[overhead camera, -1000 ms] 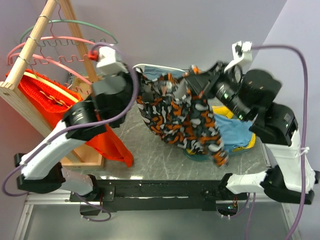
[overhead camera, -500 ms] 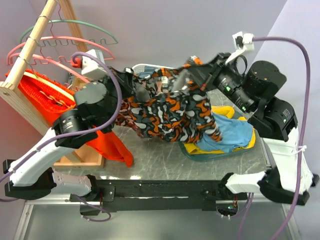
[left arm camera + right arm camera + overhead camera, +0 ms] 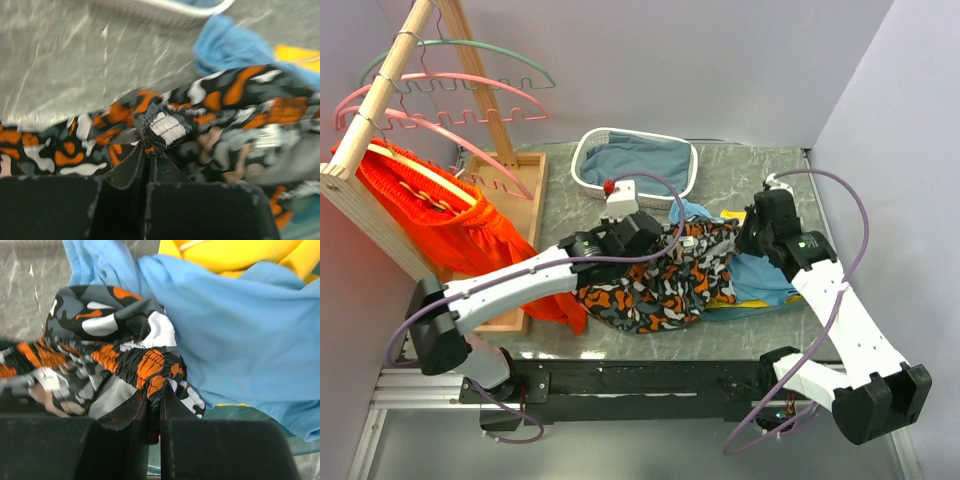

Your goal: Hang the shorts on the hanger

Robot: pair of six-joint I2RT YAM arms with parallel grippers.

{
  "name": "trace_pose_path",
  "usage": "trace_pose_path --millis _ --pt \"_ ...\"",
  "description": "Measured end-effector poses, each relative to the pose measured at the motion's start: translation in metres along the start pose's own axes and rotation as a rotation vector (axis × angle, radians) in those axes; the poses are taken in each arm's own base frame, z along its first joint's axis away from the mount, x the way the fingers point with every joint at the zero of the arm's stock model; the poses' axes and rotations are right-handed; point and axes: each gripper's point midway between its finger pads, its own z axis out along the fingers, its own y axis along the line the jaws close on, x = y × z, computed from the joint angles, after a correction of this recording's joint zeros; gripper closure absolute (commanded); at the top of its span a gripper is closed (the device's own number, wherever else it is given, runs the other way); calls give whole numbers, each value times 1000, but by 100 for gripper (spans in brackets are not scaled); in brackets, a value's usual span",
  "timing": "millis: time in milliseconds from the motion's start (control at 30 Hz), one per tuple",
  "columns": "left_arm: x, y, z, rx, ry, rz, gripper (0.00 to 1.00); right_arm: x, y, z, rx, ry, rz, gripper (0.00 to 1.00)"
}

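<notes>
Left: wooden rack [image 3: 395,60] carrying pink hanger [image 3: 470,77] and orange garment [image 3: 430,220]; lilac walls behind. Centre, grey marbled table [image 3: 560,195]: white basket [image 3: 635,160]; shorts [image 3: 660,285] heaped beside blue clothes [image 3: 765,275]. Left gripper [image 3: 149,149] and right gripper [image 3: 154,397] each clamped on shorts fabric.

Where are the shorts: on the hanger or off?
Off. The shorts lie bunched on the table, pinched by left claw and right claw; the hanger hangs apart on the rack.

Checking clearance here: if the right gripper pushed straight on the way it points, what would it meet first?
The right gripper pinches the shorts; straight on lies more of that fabric, then probably the blue garment.
</notes>
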Motion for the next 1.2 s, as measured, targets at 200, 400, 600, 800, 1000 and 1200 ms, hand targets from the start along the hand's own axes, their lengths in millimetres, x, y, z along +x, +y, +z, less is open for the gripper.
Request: trace_pose_path --millis 200,400,600,800,1000,1200 --pt "29 18 18 -50 66 -49 99 2 9 -7 -70 -17 8 50" --pt "49 25 24 -61 94 -73 99 -6 37 -34 -192 -67 -25 30" --pt "69 31 29 -58 126 -71 99 -39 117 -99 -458 -172 -147 27" --pt "84 26 38 -42 155 -66 99 -100 209 -159 -724 -330 -245 25" --pt "99 30 42 -44 186 -40 99 -121 305 -173 -936 -375 -372 25" --pt "121 43 46 -41 231 -31 99 -102 396 -177 -1088 -388 -519 25"
